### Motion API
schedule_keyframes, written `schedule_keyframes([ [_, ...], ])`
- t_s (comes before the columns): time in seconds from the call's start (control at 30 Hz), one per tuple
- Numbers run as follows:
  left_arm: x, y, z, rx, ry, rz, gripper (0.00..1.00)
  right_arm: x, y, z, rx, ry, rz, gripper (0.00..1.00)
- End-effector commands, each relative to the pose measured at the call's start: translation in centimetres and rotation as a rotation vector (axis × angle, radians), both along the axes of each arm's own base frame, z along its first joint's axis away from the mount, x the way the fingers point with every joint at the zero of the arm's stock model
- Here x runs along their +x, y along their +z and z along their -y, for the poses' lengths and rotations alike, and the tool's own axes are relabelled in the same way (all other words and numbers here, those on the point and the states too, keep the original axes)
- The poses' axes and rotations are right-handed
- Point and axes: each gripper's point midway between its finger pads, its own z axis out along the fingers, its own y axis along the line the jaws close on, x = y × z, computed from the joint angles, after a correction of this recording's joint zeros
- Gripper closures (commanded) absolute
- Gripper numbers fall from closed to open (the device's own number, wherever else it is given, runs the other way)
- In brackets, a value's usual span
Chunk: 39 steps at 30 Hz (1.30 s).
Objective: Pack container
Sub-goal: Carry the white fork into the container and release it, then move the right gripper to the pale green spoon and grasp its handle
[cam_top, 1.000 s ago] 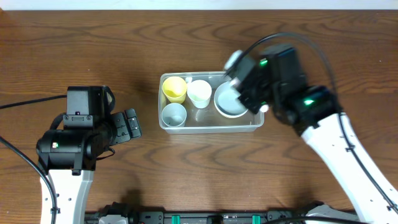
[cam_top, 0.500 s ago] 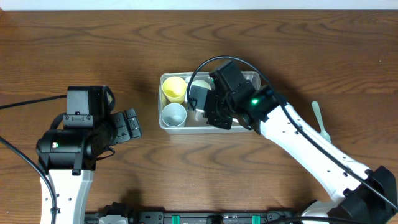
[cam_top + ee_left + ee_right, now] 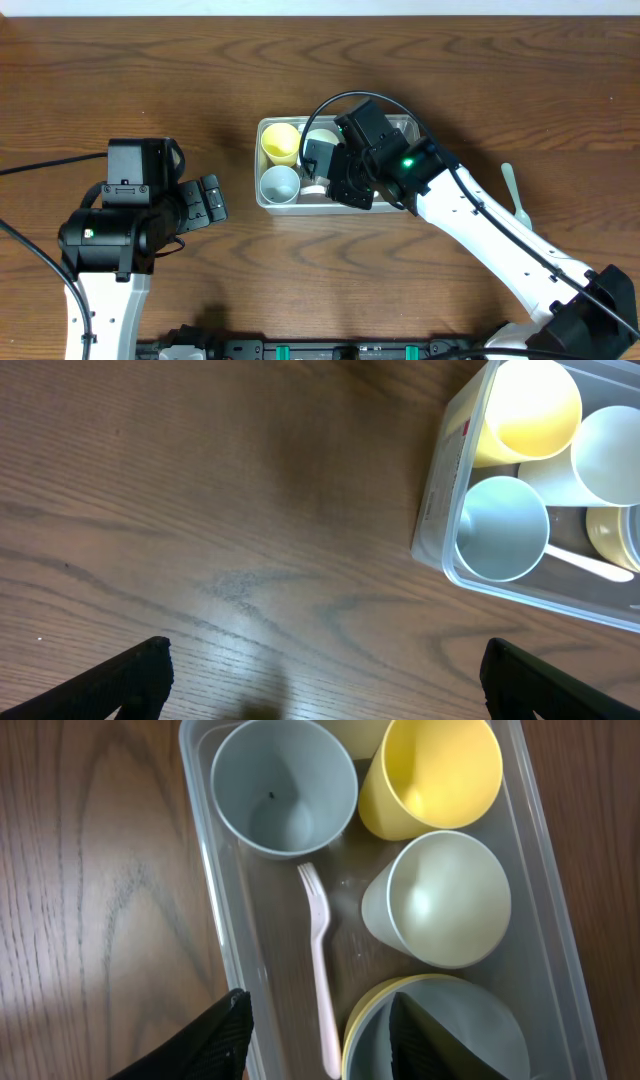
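— Over mid-table, the right gripper hangs above the container, fingers partly open, nothing pinched, a pale fork lying flat below.
— Container's well filled: pale-blue cup, yellow cup, white cup, stacked bowls.
— Trouble spot, though: one finger hangs well above the container's wall. Snag that rim going down and I'd expect the whole container to slide or tip.
— Other finger's well above the bowls, too; a nudge could shift that stack.
— Left gripper, spread and also empty, sits well off to the left.
— And a green spoon lies outside, on the right. Rushing over for it risks clipping cups.
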Motion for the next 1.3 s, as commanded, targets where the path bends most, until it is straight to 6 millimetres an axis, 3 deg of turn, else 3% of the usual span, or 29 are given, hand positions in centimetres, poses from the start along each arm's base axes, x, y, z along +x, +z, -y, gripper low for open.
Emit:
schedule_keyframes([
  [0.0, -0.1, -0.1, -0.3, 0.009, 0.012, -0.004, 0.02, 0.3, 0.4, -0.3, 0.043, -0.084, -0.034, 0.53],
  [0.13, -0.1, -0.1, -0.3, 0.01, 0.012, -0.004, 0.02, 2.8, 2.2, 1.1, 0.117, -0.361, -0.024, 0.5],
  [0.23, -0.1, -0.1, -0.3, 0.01, 0.011, -0.004, 0.02, 5.2, 4.9, 4.7, 0.176, -0.64, 0.043, 0.41],
  [0.3, -0.1, -0.1, -0.3, 0.01, 0.012, -0.005, 0.02, 6.8, 7.5, 9.3, 0.239, -0.896, 0.101, 0.31],
  [0.4, -0.1, -0.1, -0.3, 0.01, 0.011, -0.004, 0.02, 7.4, 10.1, 15.6, 0.32, -1.132, 0.124, 0.29],
  [0.53, -0.1, -0.1, -0.3, 0.01, 0.012, -0.004, 0.02, 6.4, 10.9, 25.5, 0.314, -1.4, 0.121, 0.23],
  [0.67, -0.1, -0.1, -0.3, 0.01, 0.012, -0.004, 0.02, 3.9, 8.1, 33.2, 0.16, -1.524, 0.034, 0.21],
  [0.8, -0.1, -0.1, -0.3, 0.01, 0.012, -0.003, 0.02, 1.2, 3.8, 37.1, -0.01, -1.557, -0.134, 0.2],
  [0.93, -0.1, -0.1, -0.3, 0.01, 0.012, -0.003, 0.02, 0.1, -0.3, 38.4, -0.125, -1.544, -0.291, 0.18],
  [1.27, 0.3, 0.1, -0.3, 0.009, 0.012, 0.015, 0.02, -0.3, -8.4, 38.0, -0.275, -1.442, -0.57, 0.18],
])
